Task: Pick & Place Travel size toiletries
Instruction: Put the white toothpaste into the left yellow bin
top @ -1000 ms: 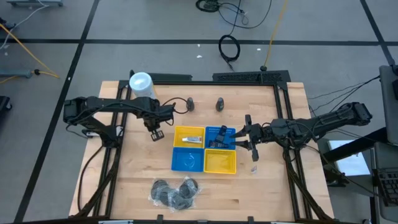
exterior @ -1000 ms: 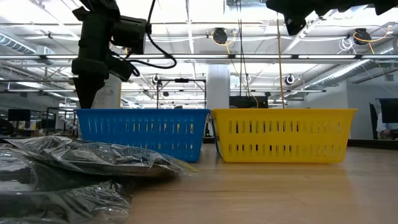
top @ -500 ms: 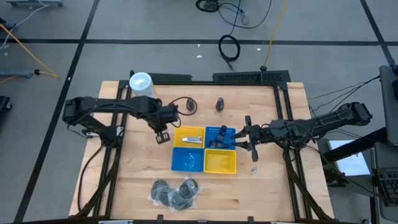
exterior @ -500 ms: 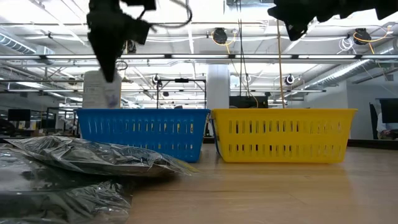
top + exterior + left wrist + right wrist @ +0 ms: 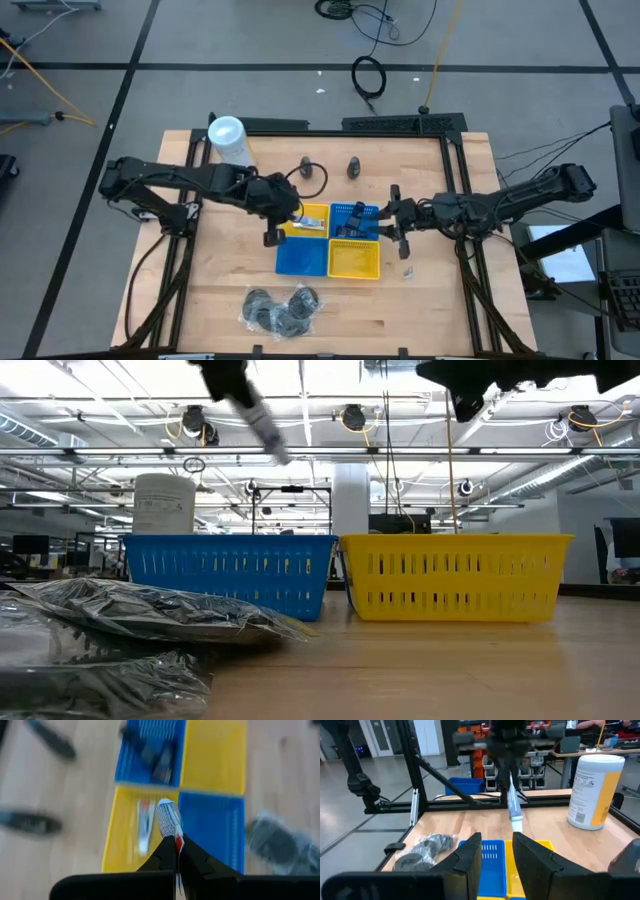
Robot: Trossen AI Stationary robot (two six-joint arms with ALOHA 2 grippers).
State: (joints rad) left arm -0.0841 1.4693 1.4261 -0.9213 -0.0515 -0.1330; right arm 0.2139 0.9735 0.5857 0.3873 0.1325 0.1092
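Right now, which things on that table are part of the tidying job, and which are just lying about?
Part of the job:
- small tube held in the left arm's fingers
- tube in the yellow basket
- two dark cone bottles
- wrapped dark discs
- blue and yellow baskets

Just lying about:
- big white canister

The high view looks straight down on the whole table (image 5: 200, 290); the low view sits at table-top level, close in front of the baskets (image 5: 335, 575), facing the room. Each wrist view looks past its own fingers at those baskets.
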